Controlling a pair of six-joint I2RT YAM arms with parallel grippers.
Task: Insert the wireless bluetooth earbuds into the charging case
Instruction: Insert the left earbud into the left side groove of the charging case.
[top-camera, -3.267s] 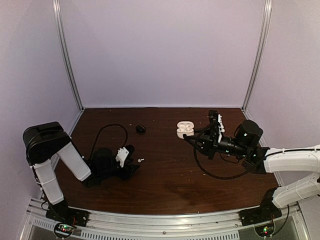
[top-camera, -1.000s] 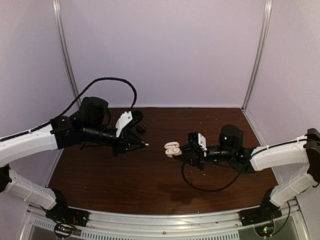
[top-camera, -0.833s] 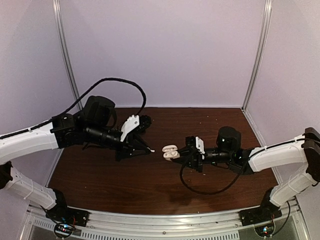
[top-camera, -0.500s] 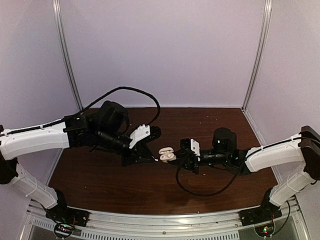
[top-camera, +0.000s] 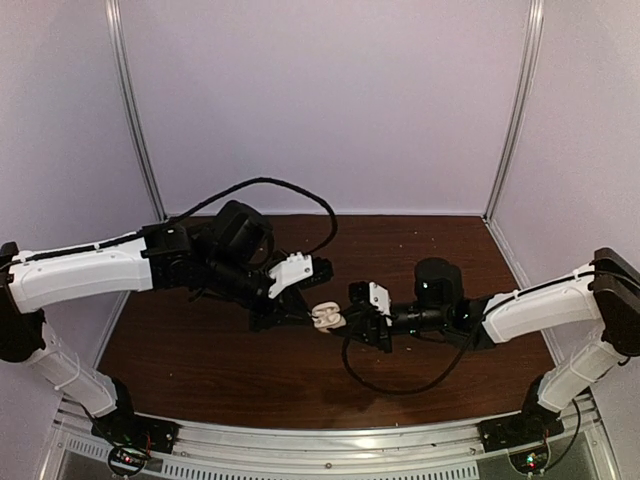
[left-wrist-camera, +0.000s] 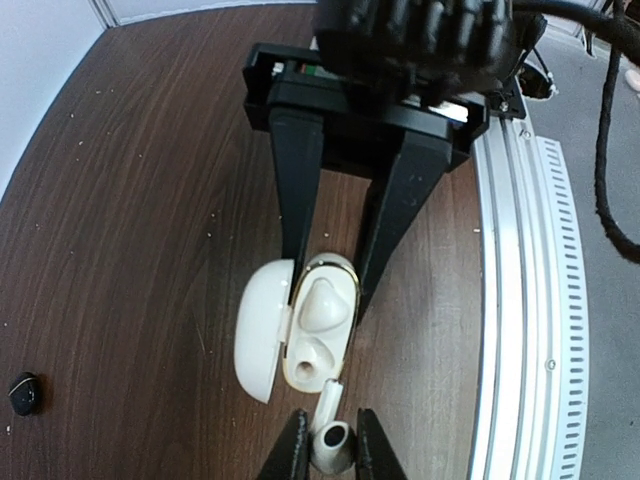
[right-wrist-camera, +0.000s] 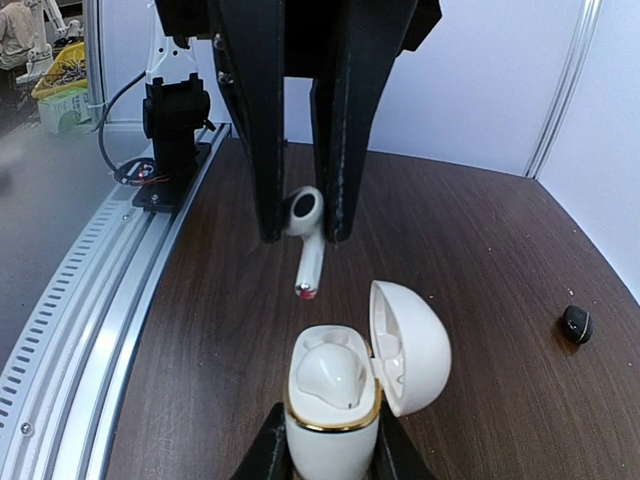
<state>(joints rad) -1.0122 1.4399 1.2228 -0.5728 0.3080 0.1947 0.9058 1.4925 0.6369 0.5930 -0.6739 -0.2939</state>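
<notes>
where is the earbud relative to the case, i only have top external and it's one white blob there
Observer: Left wrist view: the white earbud in the left pincer hangs just short of the charging case, stem pointing at it.
Operator: is either socket already filled
Observer: Yes, the right wrist view shows a second earbud seated in one.
Operator: anything blocking the opening
Observer: No, the lid stands swung open to one side.

The earbud (right-wrist-camera: 308, 258) in the left gripper (right-wrist-camera: 303, 228) hangs just beside the case (right-wrist-camera: 330, 388) in the right gripper (right-wrist-camera: 328, 452).
</notes>
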